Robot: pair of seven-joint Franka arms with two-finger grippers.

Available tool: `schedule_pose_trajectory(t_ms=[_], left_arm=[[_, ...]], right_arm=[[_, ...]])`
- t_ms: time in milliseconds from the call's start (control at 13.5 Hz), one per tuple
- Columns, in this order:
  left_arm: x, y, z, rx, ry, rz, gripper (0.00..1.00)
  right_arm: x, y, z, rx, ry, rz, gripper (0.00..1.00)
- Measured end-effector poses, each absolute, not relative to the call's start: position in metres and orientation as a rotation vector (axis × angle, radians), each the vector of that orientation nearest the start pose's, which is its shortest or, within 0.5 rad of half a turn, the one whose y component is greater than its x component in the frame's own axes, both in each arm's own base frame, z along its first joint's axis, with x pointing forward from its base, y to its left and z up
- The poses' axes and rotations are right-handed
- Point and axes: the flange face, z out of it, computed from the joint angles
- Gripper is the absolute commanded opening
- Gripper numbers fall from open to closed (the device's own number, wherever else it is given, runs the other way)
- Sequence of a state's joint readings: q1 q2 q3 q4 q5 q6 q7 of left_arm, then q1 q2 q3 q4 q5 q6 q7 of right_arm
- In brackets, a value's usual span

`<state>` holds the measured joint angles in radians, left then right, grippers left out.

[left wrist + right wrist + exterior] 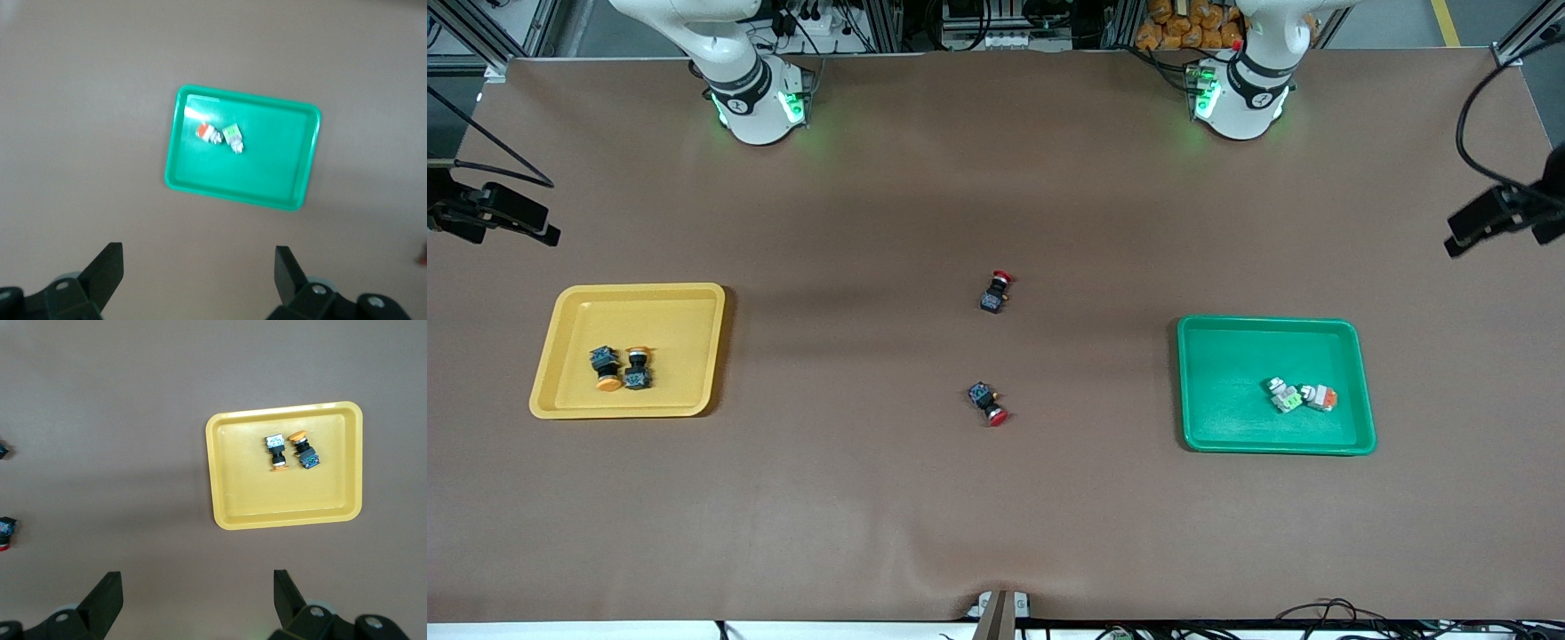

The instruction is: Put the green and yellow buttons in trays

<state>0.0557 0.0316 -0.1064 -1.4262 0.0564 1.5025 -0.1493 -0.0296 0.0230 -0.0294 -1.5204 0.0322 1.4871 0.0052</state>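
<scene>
Brown counter point(996, 516) near to far: red-cap buttons point(988, 403) left mid-counter as rejects, yellow-cap buttons point(621, 368) sorted in yellow tray point(560, 391), green-faced button point(1284, 395) in green tray point(1227, 440), w/ left gripper point(199, 273) & right gripper point(197, 597) up high, jaws apart, empty.

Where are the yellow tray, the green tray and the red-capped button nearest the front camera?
yellow tray point(685, 311): front view, bare floor near a corner.
green tray point(1227, 356): front view, bare floor.
red-capped button point(988, 404): front view, middle of its body.
</scene>
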Motion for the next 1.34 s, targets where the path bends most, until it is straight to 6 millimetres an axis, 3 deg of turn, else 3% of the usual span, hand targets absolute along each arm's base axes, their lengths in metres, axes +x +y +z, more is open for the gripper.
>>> schedule_pose_trajectory(t_ms=[371, 1336], left_arm=[[0.532, -0.026, 0.668, -3.112, -0.139, -0.007, 1.0], [0.524, -0.033, 0.662, -3.113, -0.114, 0.078, 1.0]], right_arm=[[0.553, -0.01, 0.634, -3.12, 0.04, 0.07, 1.0], [0.553, -0.012, 0.635, -3.122, 0.044, 0.066, 1.0]])
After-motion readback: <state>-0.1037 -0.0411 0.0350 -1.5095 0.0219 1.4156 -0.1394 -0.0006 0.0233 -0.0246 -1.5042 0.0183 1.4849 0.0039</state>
